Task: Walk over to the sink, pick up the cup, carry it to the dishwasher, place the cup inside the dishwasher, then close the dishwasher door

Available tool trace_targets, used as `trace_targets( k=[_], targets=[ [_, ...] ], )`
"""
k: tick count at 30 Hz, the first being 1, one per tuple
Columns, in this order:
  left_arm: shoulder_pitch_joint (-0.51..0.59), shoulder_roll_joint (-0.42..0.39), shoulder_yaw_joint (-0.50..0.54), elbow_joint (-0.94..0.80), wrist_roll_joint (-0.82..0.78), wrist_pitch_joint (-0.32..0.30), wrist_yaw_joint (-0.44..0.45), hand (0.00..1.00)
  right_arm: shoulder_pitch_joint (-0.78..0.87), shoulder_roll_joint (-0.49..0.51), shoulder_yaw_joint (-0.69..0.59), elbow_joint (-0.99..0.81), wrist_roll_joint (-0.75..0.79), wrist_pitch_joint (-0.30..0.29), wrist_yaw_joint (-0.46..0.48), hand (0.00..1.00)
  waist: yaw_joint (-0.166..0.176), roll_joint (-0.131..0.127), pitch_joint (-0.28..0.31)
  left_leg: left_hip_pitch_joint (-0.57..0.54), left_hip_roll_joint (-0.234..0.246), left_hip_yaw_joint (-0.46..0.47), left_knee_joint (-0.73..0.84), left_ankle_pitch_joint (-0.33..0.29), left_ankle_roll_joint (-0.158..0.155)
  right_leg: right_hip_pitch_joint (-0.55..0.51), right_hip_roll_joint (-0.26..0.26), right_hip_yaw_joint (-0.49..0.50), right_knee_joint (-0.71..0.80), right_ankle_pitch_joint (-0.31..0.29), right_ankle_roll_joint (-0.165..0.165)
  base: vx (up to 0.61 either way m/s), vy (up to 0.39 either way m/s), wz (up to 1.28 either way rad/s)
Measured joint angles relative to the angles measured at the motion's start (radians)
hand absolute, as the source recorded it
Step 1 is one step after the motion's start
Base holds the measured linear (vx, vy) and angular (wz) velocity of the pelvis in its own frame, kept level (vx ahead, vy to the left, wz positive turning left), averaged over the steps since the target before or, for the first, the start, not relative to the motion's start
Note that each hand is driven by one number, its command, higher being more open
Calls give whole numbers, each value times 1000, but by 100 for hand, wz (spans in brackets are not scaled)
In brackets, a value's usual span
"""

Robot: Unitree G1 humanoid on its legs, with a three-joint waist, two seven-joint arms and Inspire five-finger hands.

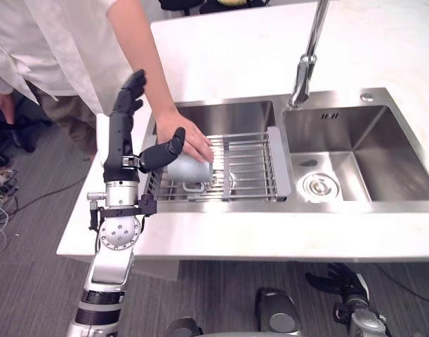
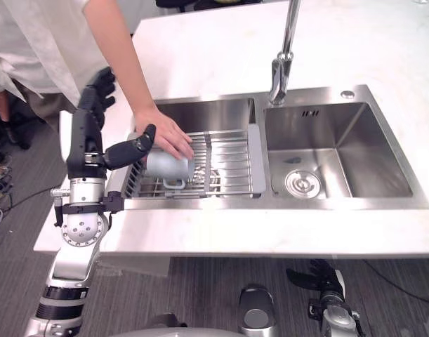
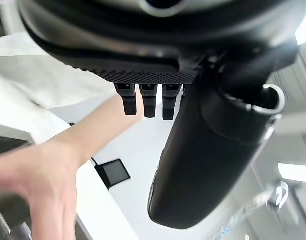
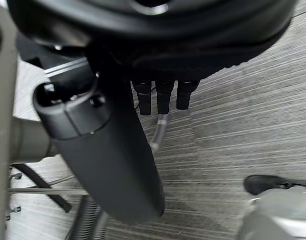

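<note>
A grey cup (image 1: 188,169) lies on its side on the wire rack (image 1: 251,167) in the sink's left basin. A person's hand (image 1: 191,137) rests on top of the cup. My left hand (image 1: 121,137) stands upright at the left rim of that basin, open, fingers straight up. Its thumb (image 1: 162,153) reaches toward the cup's left end; I cannot tell whether it touches. The left wrist view looks past the thumb (image 3: 203,150) at the person's hand (image 3: 37,185). My right hand (image 1: 338,279) hangs low below the counter's front edge, open and holding nothing.
The right basin (image 1: 368,151) has a drain (image 1: 317,185), and a tall faucet (image 1: 307,63) stands behind the divider. A white counter (image 1: 270,235) surrounds the sink. The person stands at the counter's left corner, arm stretched over the basin. Grey carpet lies below.
</note>
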Motion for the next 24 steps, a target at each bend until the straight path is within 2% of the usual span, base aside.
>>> trace_targets(
  k=[1, 3, 4, 5, 6, 8, 10, 14, 17, 22, 24],
  targets=[
    [-1, 17, -1, -1, 10, 0, -13, 90, 2, -2, 0, -1, 0, 0, 2, 90, 1, 1, -1, -14, -5, 7, -38, -10, 10, 14, -2, 0, -16, 2, 3, 175, 2, -1],
    [-6, 64, -2, -3, 29, 0, -53, 90, 4, -3, -1, -1, 0, 0, 7, 90, 3, 1, -1, -50, -43, 20, -240, -9, 21, 46, -12, 0, -54, 7, 14, 219, 88, -4],
    [-7, 72, -2, -3, 31, 0, -69, 90, 8, -5, -1, -2, 0, 0, 9, 90, 4, 4, -2, -55, -69, 19, -358, 30, 23, 51, -15, 2, -62, 8, 19, 270, 158, -9],
    [-9, 79, -9, -2, 32, 1, -88, 90, 17, -14, -1, -4, 0, 0, 15, 90, 5, 33, -17, -61, -79, 9, -500, 220, 23, 52, 4, 6, -61, 1, 46, 285, 179, -5],
    [-16, 95, -18, 9, 54, 1, -106, 90, 18, 1, -2, 4, 0, 3, 16, 90, 4, 23, -14, -44, -86, 17, -520, 205, 38, 58, 1, 11, -49, -9, 62, 241, 150, 1],
    [-14, 100, -35, 34, 77, 10, -134, 90, 33, 20, -3, 4, -1, 4, 22, 90, 5, -5, -18, -29, -116, 19, -552, 207, 42, 62, -22, 15, -57, -11, 66, 162, 103, 8],
    [8, 105, -41, 41, 92, 31, -159, 90, 32, 32, -3, 6, -1, 5, 23, 90, 6, -15, -17, -13, -135, 23, -578, 210, 47, 72, -33, 32, -74, -11, 66, 143, 98, 2],
    [80, 107, -43, 35, 106, 35, -185, 90, 30, 54, -3, 9, -10, 5, 30, 90, 8, -15, -21, 41, -145, 26, -632, 213, 48, 120, -28, 39, -117, -11, 67, 82, 2, 0],
    [129, 106, -63, 28, 116, 35, -200, 90, 30, 65, -2, 35, -33, 5, 31, 90, 18, -14, -44, 45, -145, 22, -677, 235, 38, 120, -16, 34, -142, -13, 70, 24, -59, 2],
    [175, 106, -73, 28, 126, 35, -227, 90, 42, 66, -1, 49, -69, 7, 31, 90, 23, -16, -48, 73, -141, 14, -734, 267, 30, 130, -3, 25, -148, -12, 71, -2, -56, 4],
    [186, 106, -81, 28, 126, 35, -228, 90, 58, 67, -1, 56, -69, 7, 31, 90, 25, -18, -75, 73, -143, 5, -748, 274, 29, 132, -2, 16, -154, -11, 71, 4, -19, 11]
  ],
)
